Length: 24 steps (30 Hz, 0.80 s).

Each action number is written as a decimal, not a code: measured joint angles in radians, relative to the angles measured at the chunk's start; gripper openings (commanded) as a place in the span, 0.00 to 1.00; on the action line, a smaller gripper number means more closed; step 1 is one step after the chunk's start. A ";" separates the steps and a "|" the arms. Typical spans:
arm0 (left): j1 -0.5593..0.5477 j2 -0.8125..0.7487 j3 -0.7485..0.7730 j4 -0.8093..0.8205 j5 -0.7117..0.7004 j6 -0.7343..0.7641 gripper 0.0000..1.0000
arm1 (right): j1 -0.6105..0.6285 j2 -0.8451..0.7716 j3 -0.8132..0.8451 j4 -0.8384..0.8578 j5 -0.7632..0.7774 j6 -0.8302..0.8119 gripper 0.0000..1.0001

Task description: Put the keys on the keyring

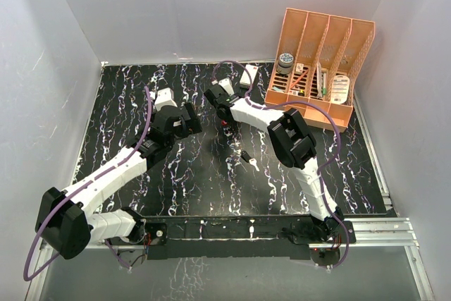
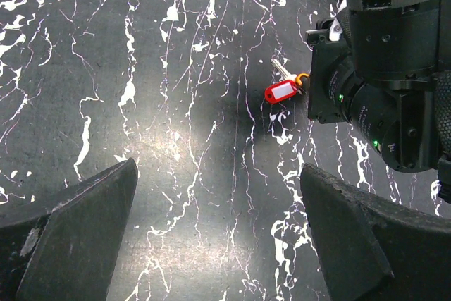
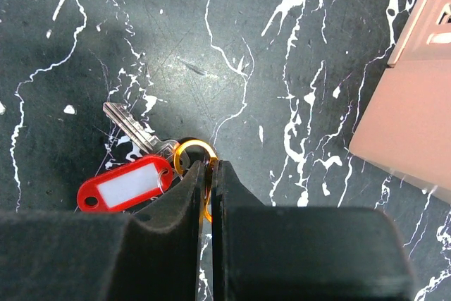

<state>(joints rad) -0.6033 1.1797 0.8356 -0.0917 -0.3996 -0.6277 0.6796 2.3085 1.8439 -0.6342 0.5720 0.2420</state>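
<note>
My right gripper [image 3: 210, 166] is shut on the thin orange keyring [image 3: 194, 151], low over the black marbled table. A silvery key and a red tag with a white label lie against the ring's left side. In the top view the right gripper [image 1: 224, 118] is at the table's middle back. The black-headed key [image 1: 248, 161] lies alone nearer the front. My left gripper [image 2: 217, 168] is open and empty, just left of the right gripper [image 1: 190, 119]. The left wrist view shows the red tag [image 2: 280, 91] and the ring [image 2: 302, 77] ahead.
An orange slotted organiser [image 1: 317, 68] holding small items stands at the back right; its corner shows in the right wrist view [image 3: 416, 103]. A white box [image 1: 248, 75] sits at the back, beside it. Grey walls enclose the table.
</note>
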 measured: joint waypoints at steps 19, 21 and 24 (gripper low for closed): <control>0.000 0.000 -0.004 0.000 -0.005 0.000 0.99 | 0.019 0.000 -0.012 0.000 -0.002 0.019 0.00; 0.000 0.000 -0.004 0.000 -0.005 0.000 0.99 | 0.022 -0.001 -0.018 0.001 0.001 0.022 0.00; 0.000 0.000 -0.004 0.000 -0.006 0.000 0.99 | 0.027 -0.006 -0.027 0.003 0.005 0.025 0.00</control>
<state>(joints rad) -0.6033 1.1797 0.8314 -0.0917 -0.4053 -0.6281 0.7071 2.3028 1.8164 -0.6312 0.5774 0.2672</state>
